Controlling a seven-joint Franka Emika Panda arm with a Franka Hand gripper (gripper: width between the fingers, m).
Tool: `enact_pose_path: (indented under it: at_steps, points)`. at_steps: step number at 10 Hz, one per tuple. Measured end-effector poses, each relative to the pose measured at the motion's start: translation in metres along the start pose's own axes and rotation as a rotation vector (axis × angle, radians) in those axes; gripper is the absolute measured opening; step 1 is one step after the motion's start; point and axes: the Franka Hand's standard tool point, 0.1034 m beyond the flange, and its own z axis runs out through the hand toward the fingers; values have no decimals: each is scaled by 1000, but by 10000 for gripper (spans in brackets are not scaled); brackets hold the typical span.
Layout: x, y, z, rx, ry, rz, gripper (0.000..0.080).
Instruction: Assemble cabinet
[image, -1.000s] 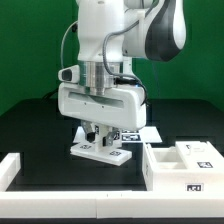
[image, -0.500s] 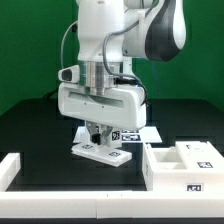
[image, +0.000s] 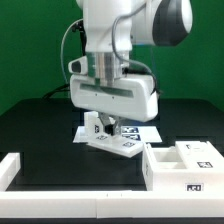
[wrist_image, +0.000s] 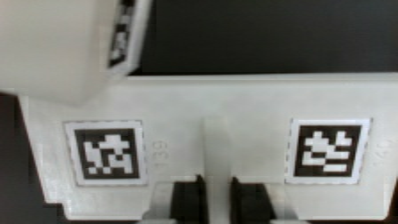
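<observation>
The claw (image: 104, 129) is clenched on one flat white panel (image: 118, 145) bearing two tags (wrist_image: 105, 152). One box shell (image: 185, 166) sits at its four o'clock.

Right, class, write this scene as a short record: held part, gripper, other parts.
held part: flat white plastic panel with black-and-white square tags, tilted
gripper: two-finger gripper, shut on the panel
other part: open white plastic box shell, exterior view's right, apart from the panel
behind: thin flat white marker board
surface: black table
</observation>
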Motion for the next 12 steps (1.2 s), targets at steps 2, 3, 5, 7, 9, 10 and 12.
enact_pose_path:
  at_steps: [2,3,5,7,9,10,12]
  points:
    - [-6,-17,-16,27,-4,8,56]
    - [-10,-19,-19,28,-11,29,56]
    - [-26,-34,-22,32,-16,110,56]
    - [-39,-42,-18,19,-32,201,56]
    - [-39,-40,-15,17,-21,201,56]
    - [-39,-40,-15,17,-21,201,56]
    - [-44,-36,-14,-8,-44,298,56]
